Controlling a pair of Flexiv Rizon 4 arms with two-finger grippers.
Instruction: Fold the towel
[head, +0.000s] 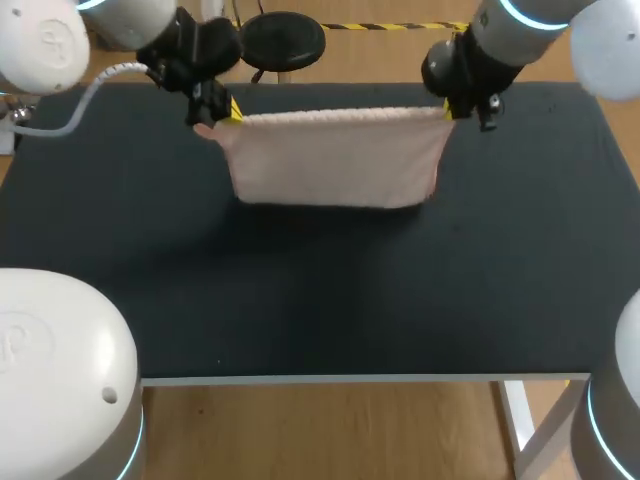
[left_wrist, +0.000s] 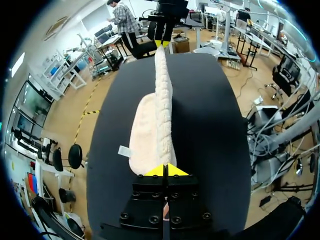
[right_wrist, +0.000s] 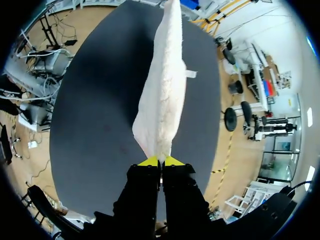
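**Towel** (head: 335, 160). Pale pink and thick-piled. It hangs as a curtain by its two upper corners, parallel to the far edge of the tabletop (head: 300, 300) and close to that edge, about midway between the left and right edges. The upper hem is drawn nearly straight. The lower part sags toward the tabletop; I cannot tell whether it rests there. A small white label (left_wrist: 124, 150) sticks out from the towel's side.

**Left gripper** (head: 225, 112). Jaws pressed together on the towel's left upper corner, with cloth pinched between the yellow tips.

**Right gripper** (head: 450, 110). Jaws likewise pinching the right upper corner.

**Step in hand (my judgement).** This is the carrying stage of a fold: the towel is gripped and stretched, and no crease has been laid yet.

**Next move calls for.**
- Both arms travel together at matched height and pace, so the hem stays straight.
- The held edge is brought over the lower edge and set down level.
- Only then do the jaws part.
- Uneven travel would skew the fold.

**Edges and room.**
- A broad run of dark tabletop shows from the towel to the near edge, which is the natural direction for laying it out.
- There is moderate room toward the left and right edges.
- The far edge is near, so there is little allowance behind the towel.
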